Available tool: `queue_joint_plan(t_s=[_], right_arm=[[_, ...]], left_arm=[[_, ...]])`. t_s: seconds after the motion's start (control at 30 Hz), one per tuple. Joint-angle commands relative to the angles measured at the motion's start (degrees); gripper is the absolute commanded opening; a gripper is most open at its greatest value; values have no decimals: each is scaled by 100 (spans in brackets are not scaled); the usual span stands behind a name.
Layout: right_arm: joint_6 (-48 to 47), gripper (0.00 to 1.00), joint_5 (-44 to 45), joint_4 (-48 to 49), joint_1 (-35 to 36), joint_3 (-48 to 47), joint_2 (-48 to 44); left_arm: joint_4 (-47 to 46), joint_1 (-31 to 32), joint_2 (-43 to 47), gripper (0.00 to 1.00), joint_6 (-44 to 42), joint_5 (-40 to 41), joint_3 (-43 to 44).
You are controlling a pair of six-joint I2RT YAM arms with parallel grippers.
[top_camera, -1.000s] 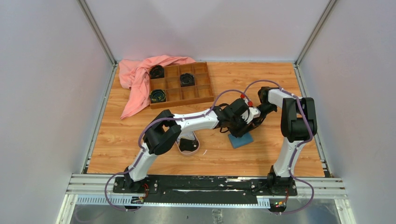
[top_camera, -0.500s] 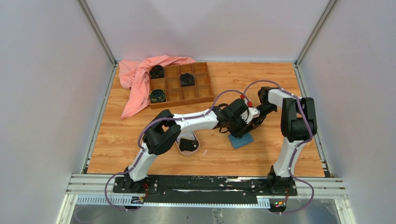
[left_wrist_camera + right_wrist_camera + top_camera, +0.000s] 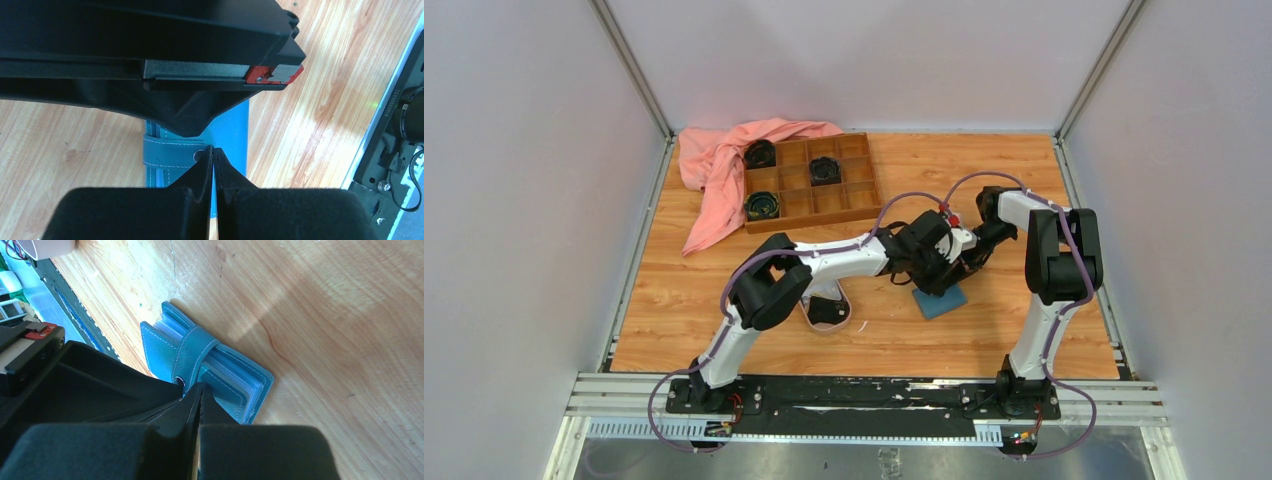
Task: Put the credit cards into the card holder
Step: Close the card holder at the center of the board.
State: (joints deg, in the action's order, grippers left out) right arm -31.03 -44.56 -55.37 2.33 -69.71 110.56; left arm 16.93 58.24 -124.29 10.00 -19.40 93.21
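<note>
The card holder [image 3: 944, 302], a small blue wallet, lies folded on the table right of centre, with its snap tab [image 3: 192, 355] wrapped round it. Pale slot edges show at its side in the right wrist view [image 3: 235, 372]. My left gripper [image 3: 936, 283] is shut, and its tips [image 3: 213, 150] rest at the tab's snap end on the wallet [image 3: 232, 135]. My right gripper [image 3: 962, 268] is also shut, and its tips [image 3: 201, 387] rest on the wallet beside the snap. No loose credit card shows near the wallet.
A pink oval dish [image 3: 808, 322] holding a flat black thing lies under the left arm. A brown wooden compartment tray [image 3: 871, 180] with black round items stands at the back left. A pink cloth [image 3: 719, 165] is draped beside it. The two arms crowd together over the wallet.
My left wrist has shifted slightly to the left. The wallet and the right arm have not moved.
</note>
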Motion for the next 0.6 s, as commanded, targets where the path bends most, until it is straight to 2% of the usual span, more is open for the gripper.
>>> queue_joint_plan(t_s=[0.0,0.27,0.43,0.57], right_arm=[[-26,0,228,63,-81,-16,124],[-26,0,228,61,-83,-16,116],[-22,0,228,62,-92,-14,116],[-15,0,237,62,-95,-9,115]], left_arm=[[-32,-20,-270,0,134,-202,-211],[-343,-154,-221,0,393,-345,-782],[-942,-401,-181,0,863,-529,-1266],[-1120,-575,-356,0,1307,-756,-1298]])
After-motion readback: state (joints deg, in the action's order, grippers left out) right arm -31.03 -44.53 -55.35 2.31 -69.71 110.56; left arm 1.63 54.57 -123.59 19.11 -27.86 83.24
